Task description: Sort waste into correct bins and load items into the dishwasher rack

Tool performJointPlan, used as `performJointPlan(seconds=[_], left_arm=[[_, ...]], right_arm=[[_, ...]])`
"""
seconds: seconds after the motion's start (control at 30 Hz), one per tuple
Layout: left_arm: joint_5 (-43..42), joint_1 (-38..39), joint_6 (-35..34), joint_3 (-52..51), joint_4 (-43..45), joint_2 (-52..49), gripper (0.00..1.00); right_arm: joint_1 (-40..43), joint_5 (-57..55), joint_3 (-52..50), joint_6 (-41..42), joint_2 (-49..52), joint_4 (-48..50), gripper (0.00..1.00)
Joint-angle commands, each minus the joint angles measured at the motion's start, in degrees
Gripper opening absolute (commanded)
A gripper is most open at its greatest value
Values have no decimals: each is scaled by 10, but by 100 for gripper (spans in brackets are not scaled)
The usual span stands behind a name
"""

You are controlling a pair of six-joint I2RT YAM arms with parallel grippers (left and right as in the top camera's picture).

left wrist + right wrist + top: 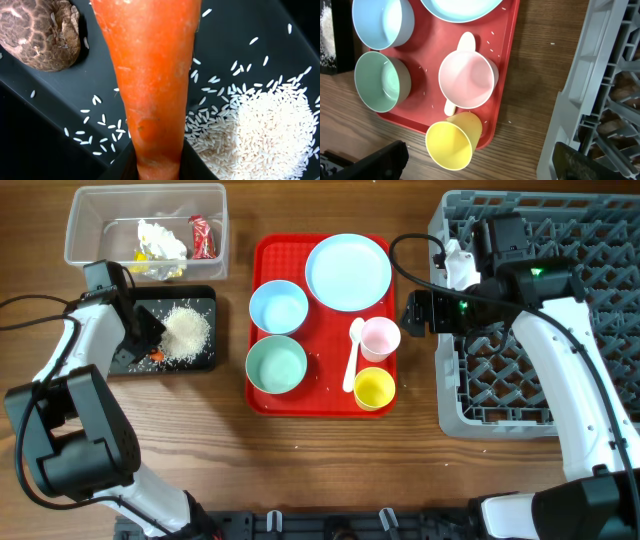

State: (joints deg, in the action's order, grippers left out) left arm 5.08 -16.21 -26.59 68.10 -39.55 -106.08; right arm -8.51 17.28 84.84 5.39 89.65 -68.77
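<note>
- Step in hand: waste sorting, and you're on the carrot (150, 75).
- The left gripper (143, 332) is clamped on the carrot's narrow end. In the left wrist view its fingers sit on both sides at the bottom edge.
- The carrot hangs over the black tray (203, 304), near its front-left part. I can't tell whether the tip touches the floor.
- Below it are a rice (270, 130) heap to one side and a brown lump (40, 32) to the other, with loose grains between.
- Next move, my read: lower it a bit over the bare strip between the lump and the heap, then let go. Don't plough through the rice.
- Carrot look: orange, smooth, matte, tapering toward the gripper, with one small dent low down. It's rigid and should drop clean.
- The right gripper (415, 312) is spread wide and holds nothing. It hovers over the desk between the red tray (262, 395) and the rack (600, 240).
- The clear tub (80, 225) holds a tissue (160, 238) and wrappers.
- Dishes aren't started: the plate (348, 272), two bowls, pink cup (466, 80), yellow cup (451, 145) and spoon (352, 365) are all on the red tray.
- The yellow cup stands upright on the tray's corner.
</note>
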Motion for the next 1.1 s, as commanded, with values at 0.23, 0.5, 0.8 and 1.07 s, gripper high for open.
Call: performJointPlan(seconds=[0.23, 0.5, 0.8, 1.07], left_arm=[[6, -2, 7, -3, 4, -3, 30], [5, -2, 23, -3, 3, -2, 40], [-76, 0, 57, 63, -69, 55, 46], [-208, 41, 135, 97, -91, 173, 63]], right_arm=[[1, -10, -1, 6, 2, -1, 95], [1, -10, -1, 6, 2, -1, 95], [1, -10, -1, 6, 2, -1, 95], [1, -10, -1, 7, 2, 3, 95]])
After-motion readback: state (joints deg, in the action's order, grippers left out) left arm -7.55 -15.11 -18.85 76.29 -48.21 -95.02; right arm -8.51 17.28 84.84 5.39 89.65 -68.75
